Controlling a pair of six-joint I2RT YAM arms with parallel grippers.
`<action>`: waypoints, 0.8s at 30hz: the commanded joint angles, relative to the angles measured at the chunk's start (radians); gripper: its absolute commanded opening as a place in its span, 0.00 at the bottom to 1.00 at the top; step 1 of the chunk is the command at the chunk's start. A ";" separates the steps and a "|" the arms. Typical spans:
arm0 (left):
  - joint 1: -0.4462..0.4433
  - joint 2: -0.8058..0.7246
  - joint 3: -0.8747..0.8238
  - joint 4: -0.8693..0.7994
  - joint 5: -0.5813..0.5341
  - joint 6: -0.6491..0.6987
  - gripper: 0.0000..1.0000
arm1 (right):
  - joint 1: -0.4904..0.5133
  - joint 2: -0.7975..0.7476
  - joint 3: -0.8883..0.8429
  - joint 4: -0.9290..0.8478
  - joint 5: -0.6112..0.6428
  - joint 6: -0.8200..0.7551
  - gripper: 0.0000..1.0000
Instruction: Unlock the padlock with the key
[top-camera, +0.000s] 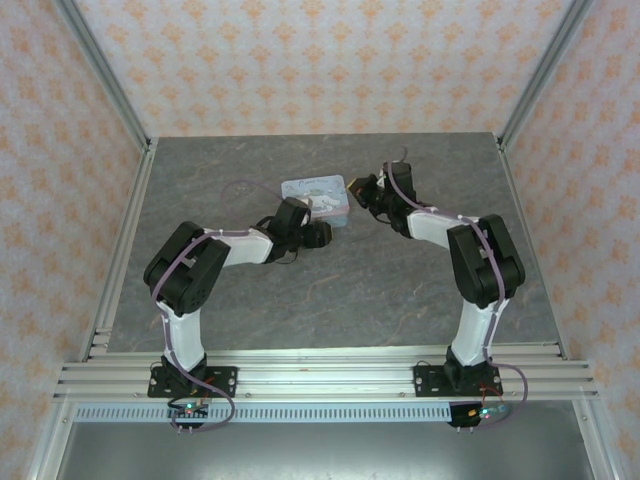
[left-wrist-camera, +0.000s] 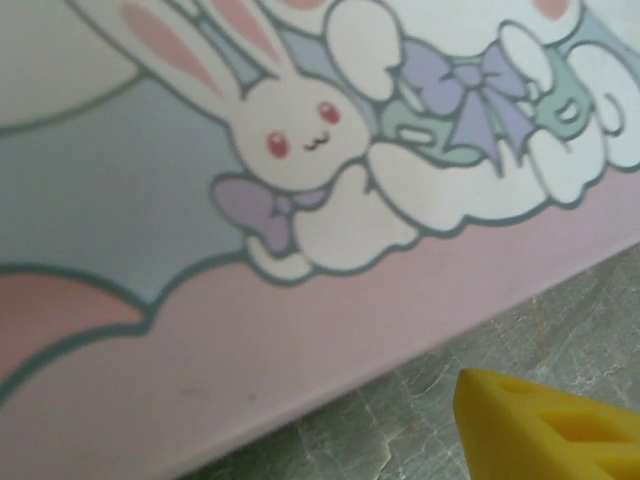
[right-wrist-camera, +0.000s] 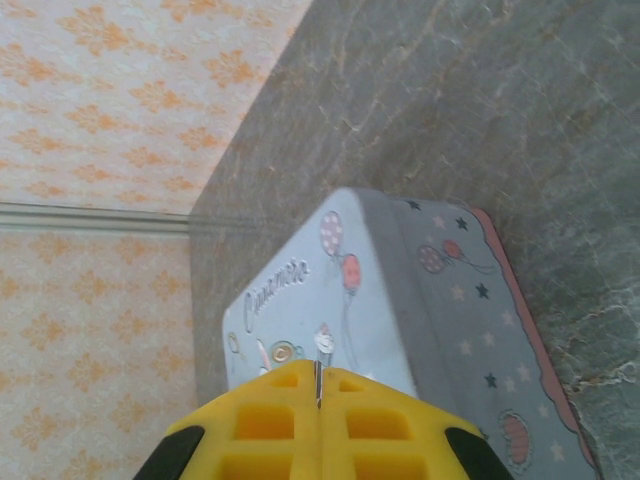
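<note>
The padlock is out of view. My right gripper (right-wrist-camera: 318, 380) is shut, and a thin dark sliver, the key (right-wrist-camera: 318, 384), is pinched between its yellow fingertips. It hovers over the near end of the pale blue cartoon tin (right-wrist-camera: 330, 290). In the top view the right gripper (top-camera: 360, 190) is at the tin's (top-camera: 316, 196) right edge and my left gripper (top-camera: 318, 234) at the middle of its front side. The left wrist view has one yellow finger (left-wrist-camera: 545, 425) low on the right, well off centre, close to the tin's pink side (left-wrist-camera: 250, 340). Nothing is between the jaws there.
The grey stone-patterned table (top-camera: 330, 300) stretches in front of the tin. Patterned walls and aluminium posts close in the back and sides. A metal rail (top-camera: 320, 375) runs along the near edge by the arm bases.
</note>
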 joint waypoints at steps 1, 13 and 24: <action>-0.004 0.049 0.006 0.047 -0.026 0.030 0.71 | 0.004 0.019 0.024 0.051 -0.020 0.017 0.00; -0.070 0.125 0.070 0.060 -0.171 0.115 0.72 | 0.005 0.046 0.006 0.063 -0.028 0.025 0.00; -0.073 0.139 0.075 0.195 -0.077 0.012 0.71 | 0.005 0.061 0.003 0.065 -0.034 0.026 0.00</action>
